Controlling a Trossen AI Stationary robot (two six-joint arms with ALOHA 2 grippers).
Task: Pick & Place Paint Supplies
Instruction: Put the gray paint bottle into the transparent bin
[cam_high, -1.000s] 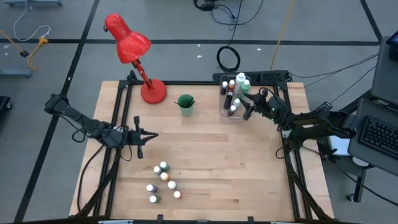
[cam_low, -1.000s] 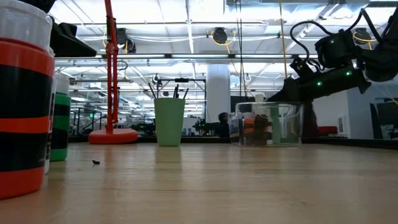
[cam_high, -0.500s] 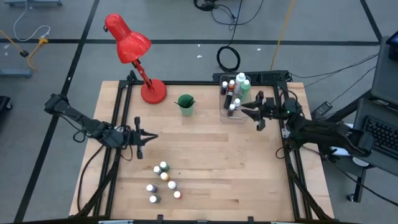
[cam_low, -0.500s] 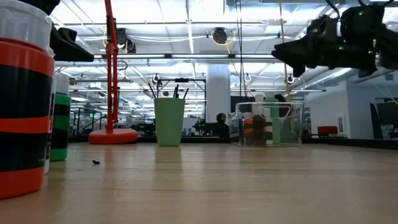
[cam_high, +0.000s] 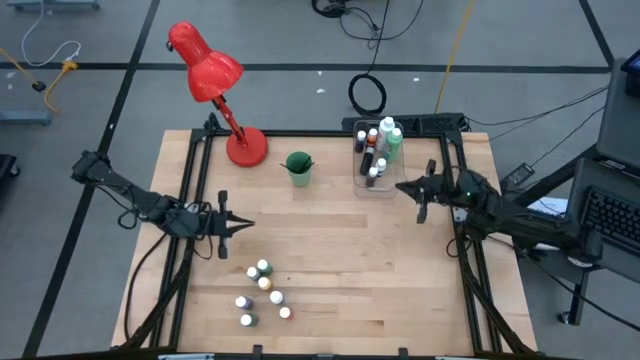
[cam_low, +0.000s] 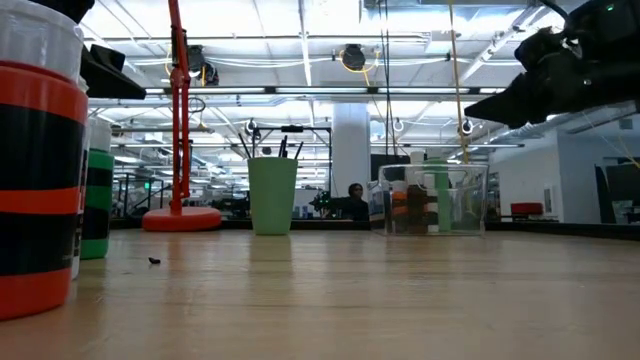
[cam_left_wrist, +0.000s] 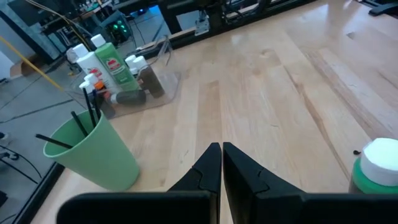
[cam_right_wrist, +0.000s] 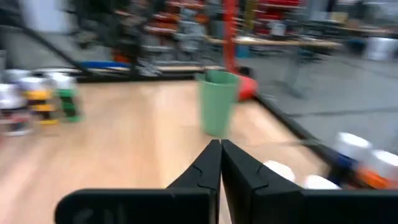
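High view: loose paint bottles (cam_high: 262, 295) well apart from right tool (cam_high: 403, 186).

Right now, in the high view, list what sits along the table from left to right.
Left hand → red lamp → green cup → clear bin of bottles → right hand.

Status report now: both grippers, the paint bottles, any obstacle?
Left gripper shut, empty, beside the loose small bottles. Right gripper shut, empty, beside the clear bin. Bin holds several bottles; seven remain on the table. Nothing in the way.
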